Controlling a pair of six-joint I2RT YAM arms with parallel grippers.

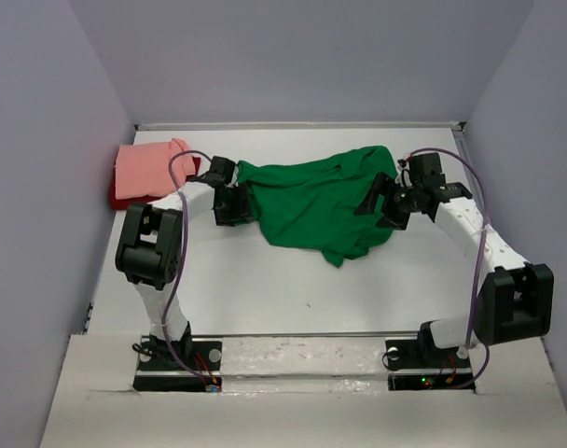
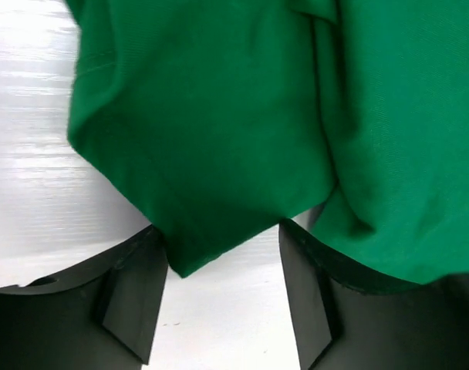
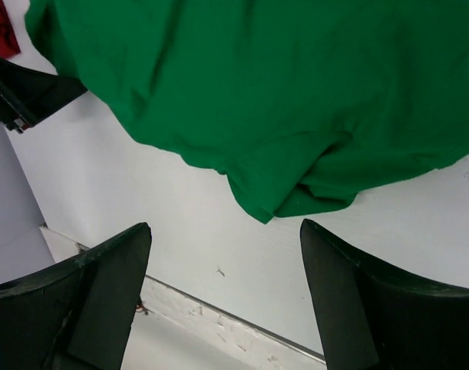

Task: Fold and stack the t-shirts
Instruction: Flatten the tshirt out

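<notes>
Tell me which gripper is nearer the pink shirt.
Left. The left gripper is a short way right of the pink shirt, at the left edge of the green shirt; the right gripper is across the green shirt, at its right edge.

A white table [image 1: 265, 289] sits boxed in by plain pale lavender walls [image 1: 311, 56] under even light.

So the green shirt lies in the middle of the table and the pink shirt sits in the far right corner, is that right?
Not quite. The pink shirt sits in the far left corner of the table, not the right; the top external view shows it. The green shirt does lie in the middle.
</notes>
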